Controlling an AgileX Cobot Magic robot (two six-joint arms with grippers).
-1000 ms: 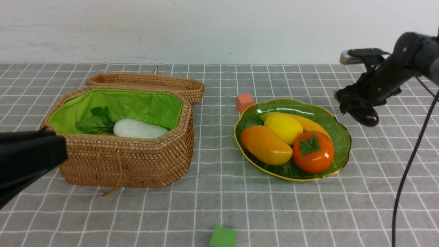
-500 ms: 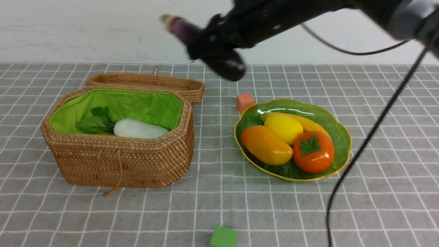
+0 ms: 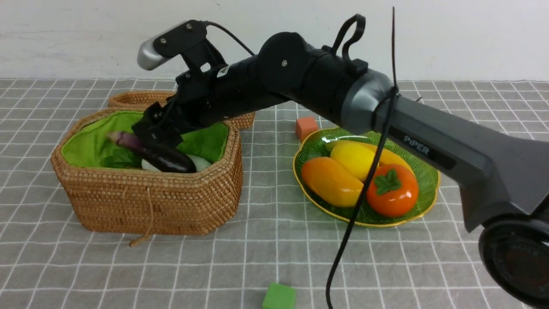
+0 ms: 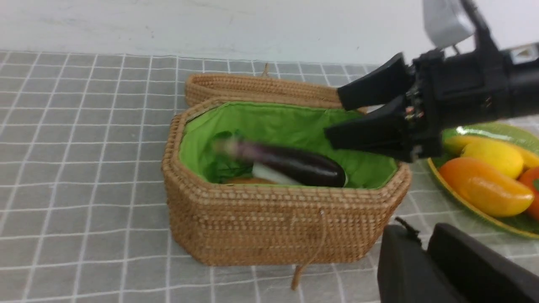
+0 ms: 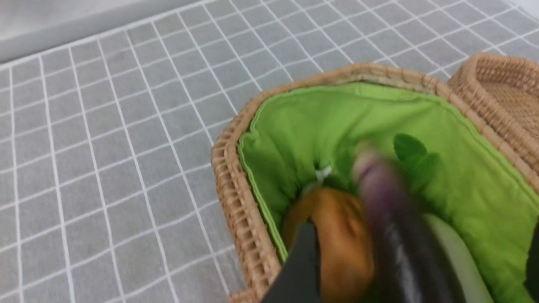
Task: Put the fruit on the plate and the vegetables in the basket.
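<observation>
- Right tool (image 4: 370, 115) hangs over the octagonal woven rattan basket (image 3: 158, 201), jaws spread wide, gripping nothing.
- Slim dark purple eggplant (image 4: 294, 164) lies inside the basket, motion-blurred, across the white radish (image 4: 269, 174).
- Left tool (image 4: 425, 256): state unclear.
- Four glossy fruits sit on the green glass plate (image 3: 422, 159).

One legible marking: the word "PiPER" in pale lettering on the dark grey link of the right arm (image 3: 429, 148), well back from the gripper, toward the arm's base. A small label nearer the gripper is unreadable. No other text found.
</observation>
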